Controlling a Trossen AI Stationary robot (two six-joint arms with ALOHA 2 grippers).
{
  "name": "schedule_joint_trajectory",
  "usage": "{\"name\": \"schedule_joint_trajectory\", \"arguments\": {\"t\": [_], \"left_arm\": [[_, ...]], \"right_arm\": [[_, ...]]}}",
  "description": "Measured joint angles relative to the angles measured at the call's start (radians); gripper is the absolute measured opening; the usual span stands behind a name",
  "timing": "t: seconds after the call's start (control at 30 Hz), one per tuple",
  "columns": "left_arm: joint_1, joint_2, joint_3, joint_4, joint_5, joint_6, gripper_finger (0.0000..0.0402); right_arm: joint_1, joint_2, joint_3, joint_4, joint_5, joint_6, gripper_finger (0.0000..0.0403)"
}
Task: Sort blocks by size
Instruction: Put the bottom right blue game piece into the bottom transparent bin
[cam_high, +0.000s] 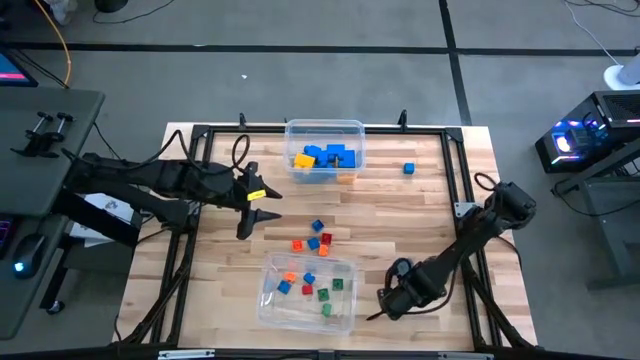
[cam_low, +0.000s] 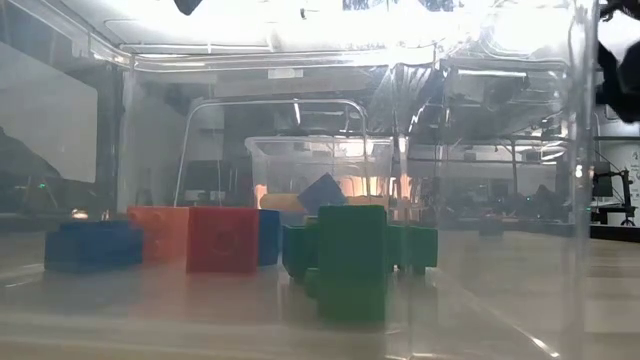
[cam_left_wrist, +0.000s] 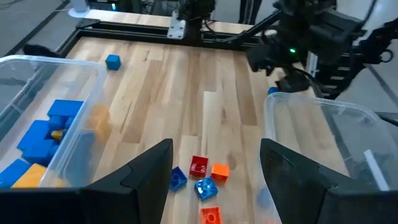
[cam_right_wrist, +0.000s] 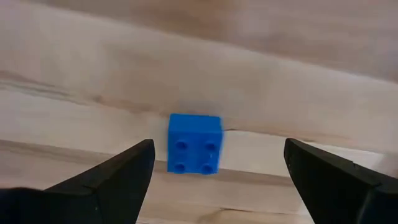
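Several small loose blocks (cam_high: 315, 238) in blue, red and orange lie on the wooden table between two clear bins; they also show in the left wrist view (cam_left_wrist: 200, 167). My left gripper (cam_high: 258, 212) is open and empty, hovering left of them. My right gripper (cam_high: 385, 305) is open, low over the table right of the near bin. A small blue block (cam_right_wrist: 194, 144) rests on the table, studs up, between its spread fingers, which stand apart from it. Another blue block (cam_high: 408, 168) lies alone at the far right.
The far bin (cam_high: 352, 128) holds larger blue and yellow blocks. The near bin (cam_high: 345, 312) holds small blue, red, orange and green cubes, seen close in the low view (cam_low: 350, 260). A black frame (cam_high: 460, 180) runs around the table's edges.
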Motion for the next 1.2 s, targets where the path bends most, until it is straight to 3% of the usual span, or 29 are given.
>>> {"name": "schedule_joint_trajectory", "arguments": {"t": [0.43, 0.63, 0.73, 0.8, 0.9, 1.0, 1.1, 1.2], "left_arm": [[0.000, 0.001, 0.000, -0.012, -0.058, -0.001, 0.0227], [0.001, -0.004, 0.000, 0.000, -0.055, -0.003, 0.0227], [0.001, -0.032, 0.023, 0.041, -0.013, 0.006, 0.0227], [0.001, -0.060, 0.045, 0.061, -0.015, 0.038, 0.0227], [0.004, -0.107, 0.055, 0.087, -0.082, 0.084, 0.0227], [0.011, -0.148, 0.055, 0.092, -0.179, 0.104, 0.0227], [0.024, -0.170, 0.053, 0.085, -0.212, 0.083, 0.0227], [0.024, -0.175, 0.039, 0.079, -0.212, 0.044, 0.0227]], "right_arm": [[-0.006, 0.097, 0.001, 0.117, -0.008, -0.011, 0.0285], [-0.006, 0.098, 0.018, 0.091, -0.014, -0.076, 0.0198], [-0.005, 0.096, 0.077, -0.023, -0.019, -0.159, 0.0136], [-0.005, 0.076, 0.135, -0.127, -0.014, -0.216, 0.0131], [-0.016, 0.024, 0.235, -0.322, 0.084, -0.276, 0.0131], [-0.037, -0.037, 0.343, -0.413, 0.304, -0.331, 0.0131], [-0.065, -0.076, 0.437, -0.378, 0.550, -0.438, 0.0131], [-0.109, -0.075, 0.493, -0.196, 0.598, -0.693, 0.0131]]}}
